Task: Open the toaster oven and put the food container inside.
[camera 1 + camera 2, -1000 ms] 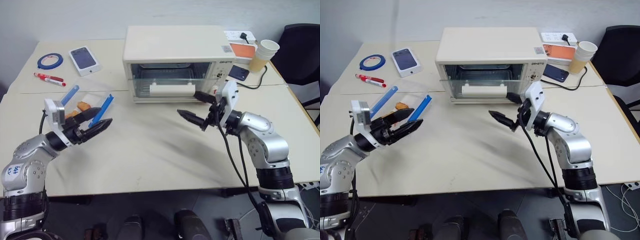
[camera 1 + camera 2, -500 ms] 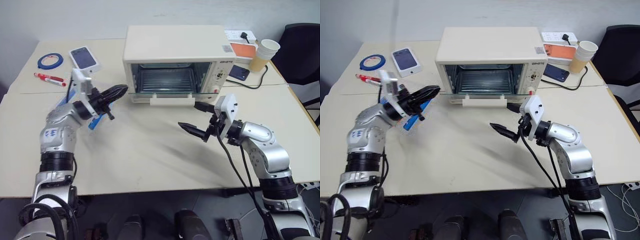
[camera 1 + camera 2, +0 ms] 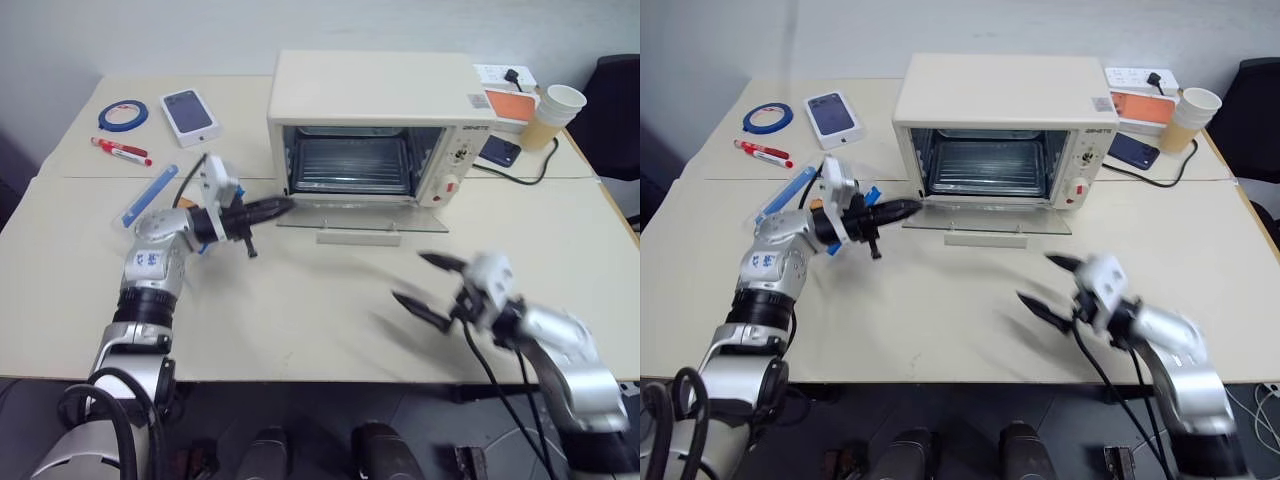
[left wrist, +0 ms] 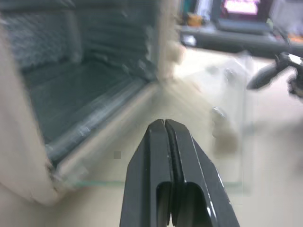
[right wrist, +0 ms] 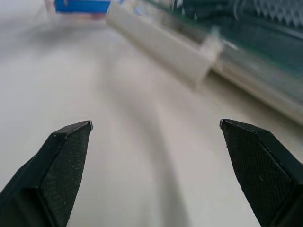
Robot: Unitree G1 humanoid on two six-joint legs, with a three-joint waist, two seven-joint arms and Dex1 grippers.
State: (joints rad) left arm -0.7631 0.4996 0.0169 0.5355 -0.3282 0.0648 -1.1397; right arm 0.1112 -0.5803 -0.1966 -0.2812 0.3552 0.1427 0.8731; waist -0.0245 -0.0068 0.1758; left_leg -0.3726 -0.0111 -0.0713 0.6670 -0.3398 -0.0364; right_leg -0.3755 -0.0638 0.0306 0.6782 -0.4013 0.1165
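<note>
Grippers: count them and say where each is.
2. The left gripper, shut, is at the left corner of the oven's open door; the right gripper, open, hovers over the table.

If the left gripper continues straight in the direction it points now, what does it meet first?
Probably the toaster oven: the shut left gripper points toward the right end of its open front, just above the lowered glass door. Depth is unclear.

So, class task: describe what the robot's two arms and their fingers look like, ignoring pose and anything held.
Both arms have silver-grey metal segments with black joints. Each ends in a white block and two tapering black fingers: left gripper, right gripper. A blue marking sits on the left arm. Black cables hang from the right arm. The right finger pads are finely textured.
</note>
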